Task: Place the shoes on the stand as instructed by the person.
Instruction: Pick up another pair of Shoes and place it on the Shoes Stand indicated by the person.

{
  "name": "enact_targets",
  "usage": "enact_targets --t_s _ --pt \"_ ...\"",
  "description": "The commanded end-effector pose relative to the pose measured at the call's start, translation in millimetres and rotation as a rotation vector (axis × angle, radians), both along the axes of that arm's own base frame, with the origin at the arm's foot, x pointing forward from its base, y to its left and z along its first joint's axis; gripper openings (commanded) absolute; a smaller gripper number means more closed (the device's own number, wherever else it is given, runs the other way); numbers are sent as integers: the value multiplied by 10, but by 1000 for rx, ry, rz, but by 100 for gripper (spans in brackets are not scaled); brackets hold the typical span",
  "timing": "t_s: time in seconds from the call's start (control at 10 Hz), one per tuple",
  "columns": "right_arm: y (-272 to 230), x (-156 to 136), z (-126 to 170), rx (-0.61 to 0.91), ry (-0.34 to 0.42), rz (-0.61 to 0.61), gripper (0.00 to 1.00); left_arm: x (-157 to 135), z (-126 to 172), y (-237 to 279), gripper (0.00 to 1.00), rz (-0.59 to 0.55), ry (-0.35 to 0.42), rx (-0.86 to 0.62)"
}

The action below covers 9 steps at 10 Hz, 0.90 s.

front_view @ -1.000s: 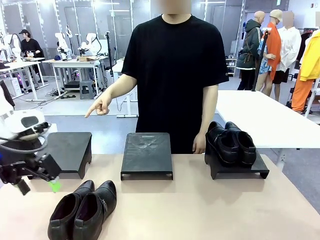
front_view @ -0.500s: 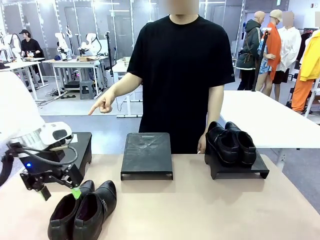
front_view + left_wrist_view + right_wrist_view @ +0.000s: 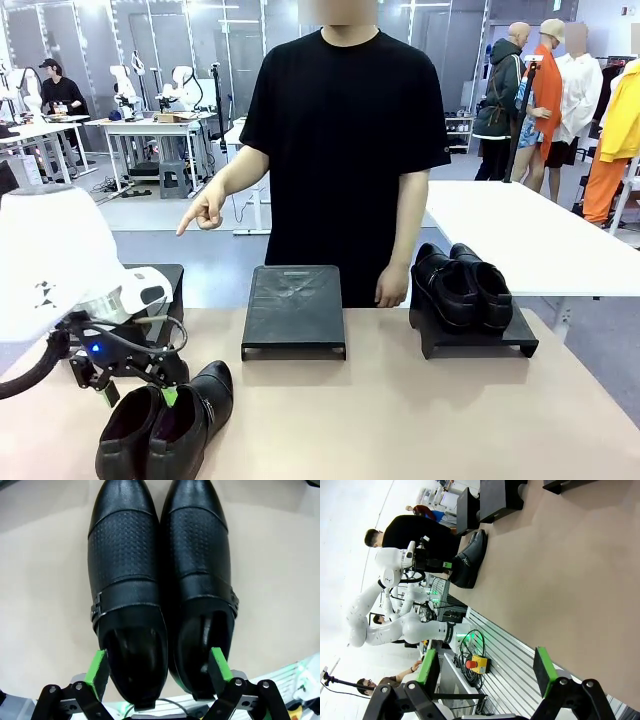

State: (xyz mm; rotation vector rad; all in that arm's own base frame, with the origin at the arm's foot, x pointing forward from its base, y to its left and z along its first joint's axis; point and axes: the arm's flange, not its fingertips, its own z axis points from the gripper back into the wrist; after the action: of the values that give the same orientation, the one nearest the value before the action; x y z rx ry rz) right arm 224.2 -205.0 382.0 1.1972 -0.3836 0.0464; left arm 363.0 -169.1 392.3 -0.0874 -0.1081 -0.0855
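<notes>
Left gripper (image 3: 140, 396) (image 3: 158, 666) is low over the beige worktop (image 3: 420, 420) at its near-left corner. Jaws are spread wide & are over the heel ends of the higher-cut black leather ankle-boot pair (image 3: 168, 425) (image 3: 160, 580), one green pad by the left shoe's outer side, the other over the right shoe's opening; contact w/ the leather can't be told. That pr lies side by side on the worktop, toes twd the far side. The low black leather thick-soled pair (image 3: 463, 288) sits on the right-hand black stand (image 3: 525, 338). The middle black stand (image 3: 293, 310) is next along, and the left black stand (image 3: 150, 295) is partly hidden behind the white left arm (image 3: 50, 260). The person in a black T-shirt (image 3: 345, 140) stands at the far side, one hand (image 3: 203, 213) out w/ index finger pointing down twd the left stand's side, other hand (image 3: 391, 287) hanging by the worktop edge. Right gripper (image 3: 486, 666) is above the worktop, jaws open w/ nothing btwn them
</notes>
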Motion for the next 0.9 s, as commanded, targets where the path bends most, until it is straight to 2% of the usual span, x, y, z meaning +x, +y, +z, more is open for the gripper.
enact_targets --t_s 0.0,0.5,0.6,0.7,0.8 --pt "-7 -22 24 4 -14 4 96 -94 -263 -35 100 47 -22 43" --pt "-7 -22 24 4 -14 4 96 -171 -534 -116 100 21 -16 55" --pt "-7 -22 24 4 -14 4 96 -149 -567 -108 45 17 -21 61" --pt "-7 -22 24 4 -14 4 96 -168 -582 -99 40 18 -18 69" --pt "-7 -22 24 4 -14 4 96 -188 -588 -95 0 16 -14 74"
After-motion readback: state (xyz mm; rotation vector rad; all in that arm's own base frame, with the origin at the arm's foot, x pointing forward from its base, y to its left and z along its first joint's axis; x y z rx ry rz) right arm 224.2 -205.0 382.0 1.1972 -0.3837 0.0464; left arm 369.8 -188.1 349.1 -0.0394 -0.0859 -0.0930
